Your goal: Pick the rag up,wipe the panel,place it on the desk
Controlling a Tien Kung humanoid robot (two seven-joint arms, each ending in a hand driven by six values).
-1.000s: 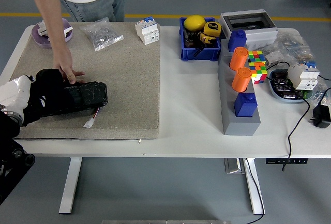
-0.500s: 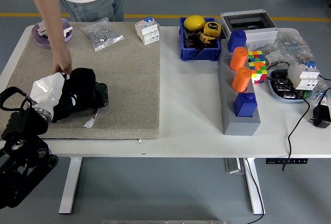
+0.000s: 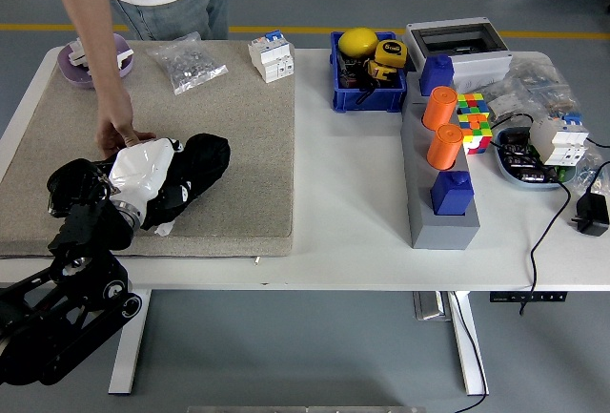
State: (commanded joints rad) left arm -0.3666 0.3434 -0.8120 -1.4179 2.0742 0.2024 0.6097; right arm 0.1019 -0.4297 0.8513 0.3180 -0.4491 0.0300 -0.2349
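Now the left hand (image 3: 195, 173) is gripping the black rag (image 3: 202, 167) and pressing it over the panel (image 3: 168, 205) near the mat's (image 3: 243, 146) front-left corner, while a person's hand (image 3: 119, 134) is touching the mat just behind it.

A white table (image 3: 343, 232) on pale metal legs (image 3: 129, 337) stands on a grey floor (image 3: 315, 356). A yellow line (image 3: 286, 29) runs across the floor beyond the far edge. A beige mat (image 3: 219, 146) covers the table's left half
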